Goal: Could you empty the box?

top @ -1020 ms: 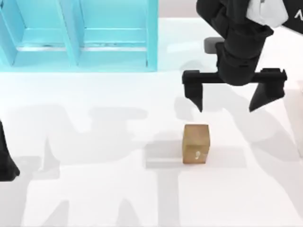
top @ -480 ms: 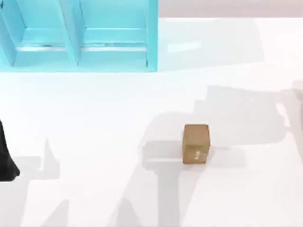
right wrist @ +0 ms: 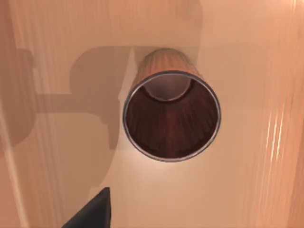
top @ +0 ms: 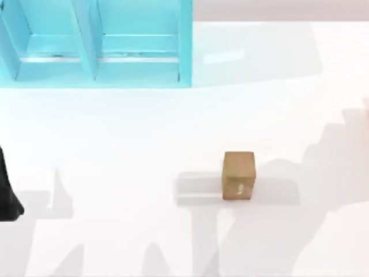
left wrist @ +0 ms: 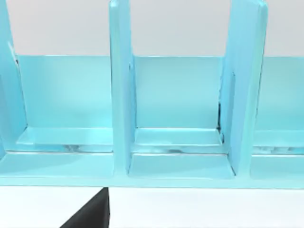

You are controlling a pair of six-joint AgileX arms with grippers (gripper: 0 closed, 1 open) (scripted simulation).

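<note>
In the right wrist view I look down into the tan box (right wrist: 52, 142), with its pale walls all around. On its floor stands a brown ribbed cup (right wrist: 172, 116), upright, mouth open towards me, with nothing inside. A dark part of my right gripper (right wrist: 90, 213) hangs above the box floor, apart from the cup. In the top view a small brown cube (top: 238, 175) sits on the white table, right of the middle. My left arm (top: 6, 196) is parked at the table's left edge.
A light blue shelf unit (top: 98, 43) with upright dividers stands at the back left, and the left wrist view faces its compartments (left wrist: 178, 137). White tabletop (top: 127, 150) stretches around the cube. The right arm's shadow lies over the table's right side.
My right arm, open above the cube a second ago, has left the top view towards the right, and its shadow has slid right. The cube and left arm have not moved.
</note>
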